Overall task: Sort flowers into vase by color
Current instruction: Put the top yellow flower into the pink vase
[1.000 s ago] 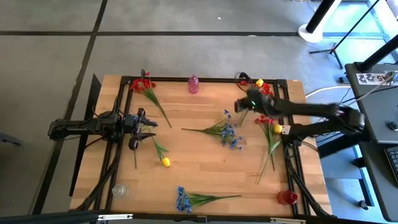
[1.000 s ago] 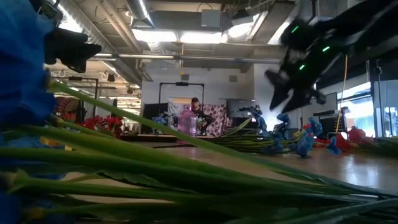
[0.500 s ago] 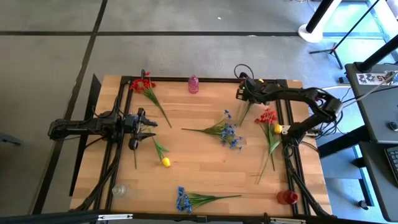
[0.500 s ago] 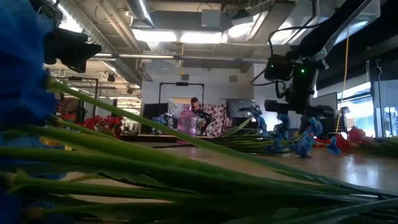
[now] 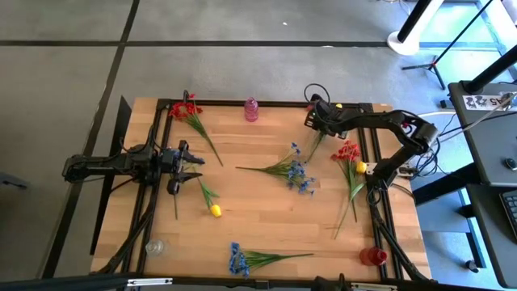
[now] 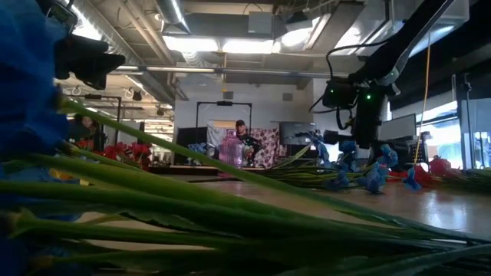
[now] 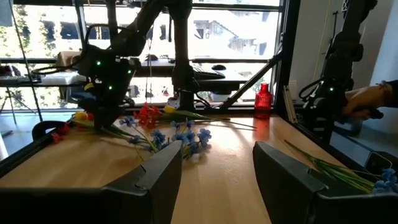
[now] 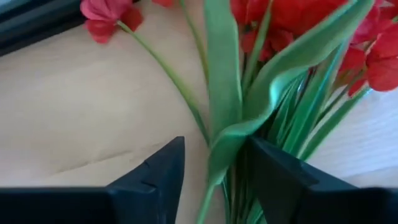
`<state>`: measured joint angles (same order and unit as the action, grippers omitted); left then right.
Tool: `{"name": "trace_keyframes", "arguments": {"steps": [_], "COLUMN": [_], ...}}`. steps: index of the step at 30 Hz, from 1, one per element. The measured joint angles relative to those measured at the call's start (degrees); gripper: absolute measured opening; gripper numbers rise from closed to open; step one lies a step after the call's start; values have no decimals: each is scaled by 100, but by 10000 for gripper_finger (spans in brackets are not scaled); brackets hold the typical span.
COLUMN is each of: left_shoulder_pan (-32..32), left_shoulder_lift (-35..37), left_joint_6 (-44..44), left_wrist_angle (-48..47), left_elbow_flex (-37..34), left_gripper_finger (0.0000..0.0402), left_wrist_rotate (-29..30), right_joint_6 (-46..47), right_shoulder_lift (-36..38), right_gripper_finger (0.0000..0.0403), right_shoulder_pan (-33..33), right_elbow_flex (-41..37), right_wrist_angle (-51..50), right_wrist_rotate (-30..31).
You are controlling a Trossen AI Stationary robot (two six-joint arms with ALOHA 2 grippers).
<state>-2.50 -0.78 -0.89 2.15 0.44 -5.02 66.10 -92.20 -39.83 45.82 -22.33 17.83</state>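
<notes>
Flowers lie flat on the wooden table: a red bunch (image 5: 187, 110) at the far left, a blue bunch (image 5: 294, 171) in the middle, another blue bunch (image 5: 240, 260) at the near edge, a yellow tulip (image 5: 215, 210), and red with yellow (image 5: 352, 158) on the right. My right gripper (image 5: 313, 120) is open and points down over a red bunch at the far right corner, its fingers either side of that bunch's green stems and leaves (image 8: 227, 134). My left gripper (image 5: 191, 159) waits open above the table's left side. My right gripper (image 8: 214, 165) comes from above with its open fingers astride the red bunch's green stems and a folded leaf (image 8: 249, 127), just below the blooms (image 8: 367, 59). The bunch lies on the table. Whether a finger touches the leaf I cannot tell.
A pink vase (image 5: 251, 109) stands at the far edge, a red vase (image 5: 371, 256) at the near right corner and a clear one (image 5: 153, 246) at the near left corner. Black frame rails (image 5: 376, 202) run along both sides. A person's hand (image 7: 367, 99) shows beyond the table.
My right gripper has swung toward the table's far edge, turned from a tilted pose to pointing down, and come down over the red bunch at the far right corner. The arm's elbow has moved left and toward the far edge. The flowers have stayed where they were.
</notes>
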Motion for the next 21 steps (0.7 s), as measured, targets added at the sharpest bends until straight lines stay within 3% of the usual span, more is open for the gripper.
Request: {"name": "trace_keyframes", "arguments": {"steps": [10,16,21], "left_shoulder_pan": [1,1,2], "left_shoulder_lift": [-2,-2,-2], "left_joint_6": [-1,-310,-139], "left_wrist_angle": [15,606,1112], "left_elbow_flex": [0,3,5], "left_gripper_finger": [192,192,192], "left_wrist_rotate": [1,-191,-287], "right_joint_6": [-190,-1191,-2856], "right_shoulder_lift": [232,810,1071], "right_gripper_finger": [14,29,8], "right_shoulder_pan": [188,891,1930], "right_elbow_flex": [-2,151,227], "right_wrist_angle": [231,878,2644], "right_wrist_rotate": [600,850,1147]}}
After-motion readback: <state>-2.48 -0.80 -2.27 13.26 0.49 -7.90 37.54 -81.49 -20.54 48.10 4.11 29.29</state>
